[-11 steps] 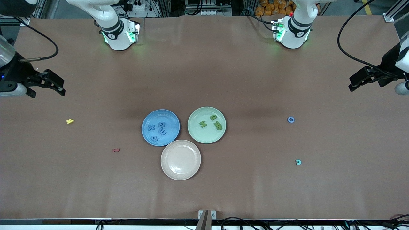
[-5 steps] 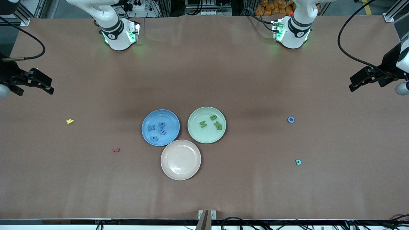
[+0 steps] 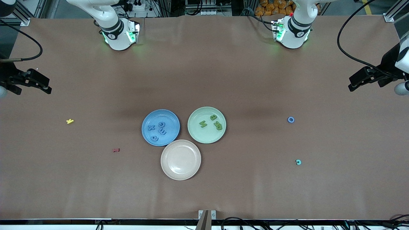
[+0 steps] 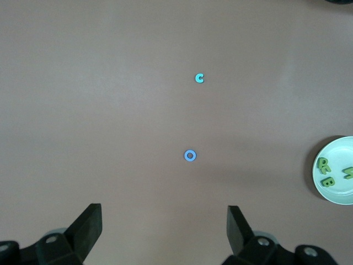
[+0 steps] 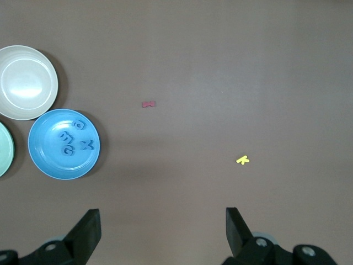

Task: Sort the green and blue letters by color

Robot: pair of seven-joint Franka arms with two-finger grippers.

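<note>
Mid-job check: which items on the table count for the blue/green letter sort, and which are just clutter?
Job items: four blue letters on the blue plate; three green letters on the green plate; loose blue ring-shaped letter; open left gripper; open right gripper.
Lying about: yellow letter; dark red letter; teal letter; beige plate.

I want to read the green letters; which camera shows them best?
Front view: all three green letters lie unobstructed in the green plate. The left wrist view shows them at its edge; the right wrist view shows only the plate's rim.
</note>
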